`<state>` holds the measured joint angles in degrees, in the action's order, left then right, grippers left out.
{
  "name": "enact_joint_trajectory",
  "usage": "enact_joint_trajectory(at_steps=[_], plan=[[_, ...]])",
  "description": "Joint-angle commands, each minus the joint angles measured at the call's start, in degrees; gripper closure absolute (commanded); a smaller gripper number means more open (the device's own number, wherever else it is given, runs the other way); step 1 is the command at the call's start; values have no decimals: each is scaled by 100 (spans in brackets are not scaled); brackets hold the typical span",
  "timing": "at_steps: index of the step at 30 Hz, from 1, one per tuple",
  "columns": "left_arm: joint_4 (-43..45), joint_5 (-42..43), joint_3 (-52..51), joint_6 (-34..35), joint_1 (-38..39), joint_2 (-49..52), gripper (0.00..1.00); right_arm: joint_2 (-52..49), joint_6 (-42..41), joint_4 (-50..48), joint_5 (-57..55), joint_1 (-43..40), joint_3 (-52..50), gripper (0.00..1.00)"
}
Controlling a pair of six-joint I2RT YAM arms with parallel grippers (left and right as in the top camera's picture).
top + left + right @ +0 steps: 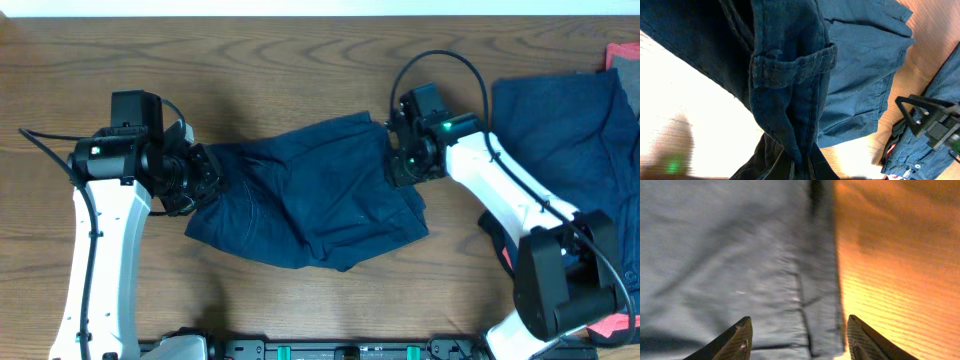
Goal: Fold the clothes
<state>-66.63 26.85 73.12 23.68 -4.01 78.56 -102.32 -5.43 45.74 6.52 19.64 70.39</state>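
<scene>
Shorts, dark navy, lie crumpled in the middle of the wooden desk, strung between my two arms. At their left edge my left fingers meet the cloth. From my left wrist the fabric gathers down into a tight pinch at the bottom of the view, so they are closed on the shorts, though the fingers themselves are mostly buried in folds. A belt loop runs across the waistband just above that pinch, and the rest of the garment spreads away over the wood.

Over on the other side my right fingers are partly open and grip nothing. Their tips sit low over the shorts' upper right edge, and between them runs a stitched hem, with bare desk just beside it.

A second navy piece lies flat at the far right, partly under my right arm and apart from the shorts. A bit of red cloth peeks in at the top right corner.
</scene>
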Motion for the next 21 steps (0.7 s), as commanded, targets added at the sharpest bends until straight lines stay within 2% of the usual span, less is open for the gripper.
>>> enact_joint_trajectory(at_steps=[1, 5, 11, 16, 21], plan=[[48, 103, 87, -114, 70, -33, 94, -310, 258, -59, -122, -127, -326, 41], [151, 107, 87, -31, 321, -33, 94, -520, 192, -459, -201, -109, -708, 44], [730, 109, 87, 629, 970, -33, 94, -732, -33, -964, -199, 39, -1156, 51], [1596, 103, 87, 1416, 1751, -20, 94, -745, -142, -1003, -199, 317, -1244, 61], [2594, 9, 48, 1596, 2566, 166, 94, -745, -435, -977, -199, 647, -1244, 65]])
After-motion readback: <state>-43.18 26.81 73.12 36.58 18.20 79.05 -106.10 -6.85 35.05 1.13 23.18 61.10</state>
